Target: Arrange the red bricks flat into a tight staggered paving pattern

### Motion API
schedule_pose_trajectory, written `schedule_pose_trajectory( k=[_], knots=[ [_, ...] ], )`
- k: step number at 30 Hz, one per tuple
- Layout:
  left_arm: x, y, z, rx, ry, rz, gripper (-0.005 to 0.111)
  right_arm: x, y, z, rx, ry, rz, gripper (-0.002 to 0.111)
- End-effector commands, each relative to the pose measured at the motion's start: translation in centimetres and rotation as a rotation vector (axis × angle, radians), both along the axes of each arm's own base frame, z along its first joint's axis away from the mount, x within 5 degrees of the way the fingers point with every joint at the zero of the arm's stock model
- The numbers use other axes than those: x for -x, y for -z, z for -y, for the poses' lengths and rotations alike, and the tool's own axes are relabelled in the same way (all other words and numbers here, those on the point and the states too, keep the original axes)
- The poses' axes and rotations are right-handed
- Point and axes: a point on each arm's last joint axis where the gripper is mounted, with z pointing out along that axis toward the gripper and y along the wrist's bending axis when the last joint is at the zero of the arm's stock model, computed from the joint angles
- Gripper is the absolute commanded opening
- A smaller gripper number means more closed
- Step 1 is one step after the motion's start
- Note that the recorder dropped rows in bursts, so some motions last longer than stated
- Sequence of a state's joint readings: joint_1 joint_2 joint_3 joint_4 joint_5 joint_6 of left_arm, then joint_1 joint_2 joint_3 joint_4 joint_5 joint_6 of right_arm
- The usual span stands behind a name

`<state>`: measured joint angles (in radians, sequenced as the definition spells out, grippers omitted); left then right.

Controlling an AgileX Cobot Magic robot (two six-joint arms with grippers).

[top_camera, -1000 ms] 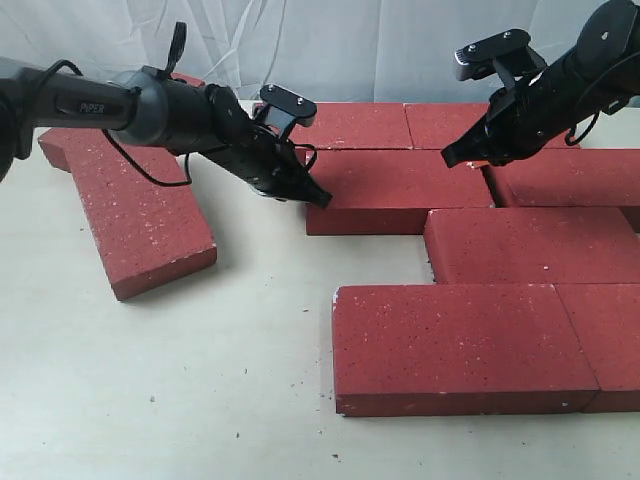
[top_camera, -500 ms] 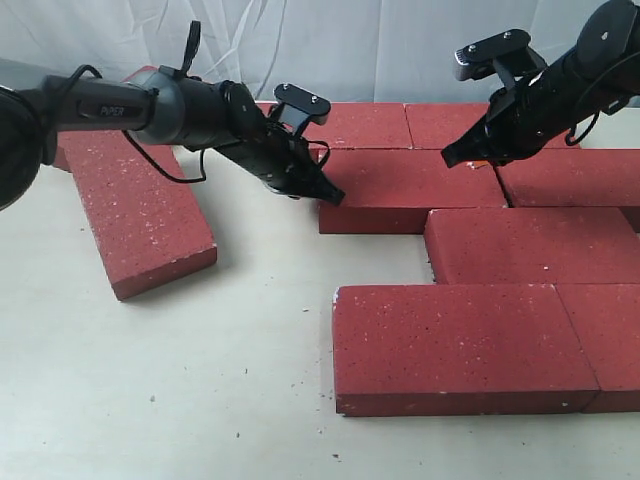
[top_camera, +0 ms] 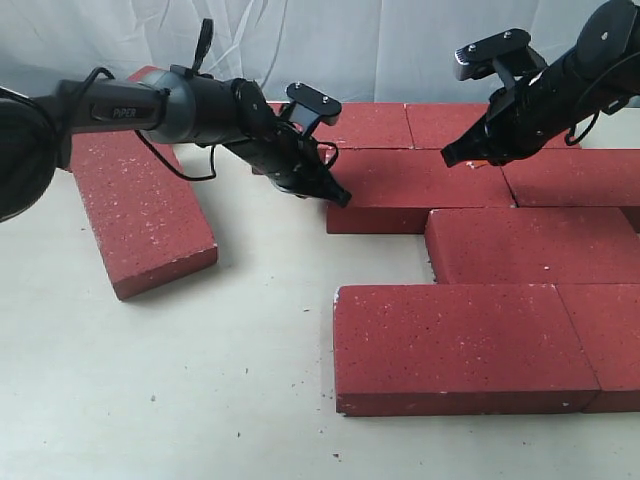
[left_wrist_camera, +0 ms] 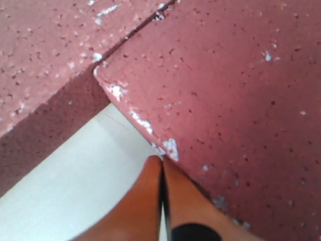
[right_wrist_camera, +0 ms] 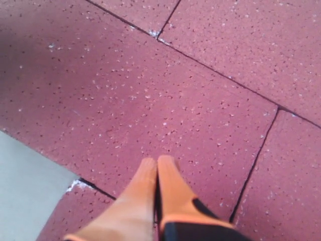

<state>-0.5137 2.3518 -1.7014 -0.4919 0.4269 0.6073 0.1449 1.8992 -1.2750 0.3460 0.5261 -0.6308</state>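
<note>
Several dark-red bricks lie flat in staggered rows on the right of the exterior view. The second-row brick [top_camera: 415,190] [left_wrist_camera: 235,90] [right_wrist_camera: 140,105] has my left gripper [top_camera: 342,199] [left_wrist_camera: 161,159] shut, its tip pressed against that brick's left end edge. My right gripper [top_camera: 447,157] [right_wrist_camera: 157,161] is shut and empty, hovering over the same brick's right part. A back-row brick [top_camera: 360,124] lies behind it. A loose brick [top_camera: 140,210] lies angled at the left, with another brick [top_camera: 145,78] partly hidden behind my left arm.
A large front brick [top_camera: 460,345] and its neighbour [top_camera: 605,340] form the nearest row, with a brick [top_camera: 530,245] above them. Pale tabletop [top_camera: 200,380] spreads across the front left. A white cloth backdrop [top_camera: 330,40] hangs behind.
My left gripper has moved right, pushing the second-row brick rightward until it closed up against the brick to its right. The right gripper has stayed where it was.
</note>
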Motion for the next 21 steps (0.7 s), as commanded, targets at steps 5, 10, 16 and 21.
schedule_pose_trajectory(
  k=[5, 10, 16, 21],
  knots=[
    [0.1, -0.4, -1.4, -0.031, -0.019, -0.096, 0.000, 0.0, -0.4, 0.2, -0.014, 0.016, 0.018, -0.001],
    [-0.9, -2.7, -3.8, -0.089, -0.037, -0.039, 0.000, -0.1, -0.3, 0.2, -0.018, 0.023, 0.024, -0.001],
    [-0.7, -7.6, -7.0, -0.191, -0.068, -0.014, 0.000, -0.2, -0.3, 0.0, -0.054, 0.047, 0.023, -0.001],
    [0.7, -11.5, -10.0, -0.284, -0.135, -0.020, 0.000, 0.0, -0.3, -0.3, -0.086, 0.038, 0.008, -0.001]
  ],
)
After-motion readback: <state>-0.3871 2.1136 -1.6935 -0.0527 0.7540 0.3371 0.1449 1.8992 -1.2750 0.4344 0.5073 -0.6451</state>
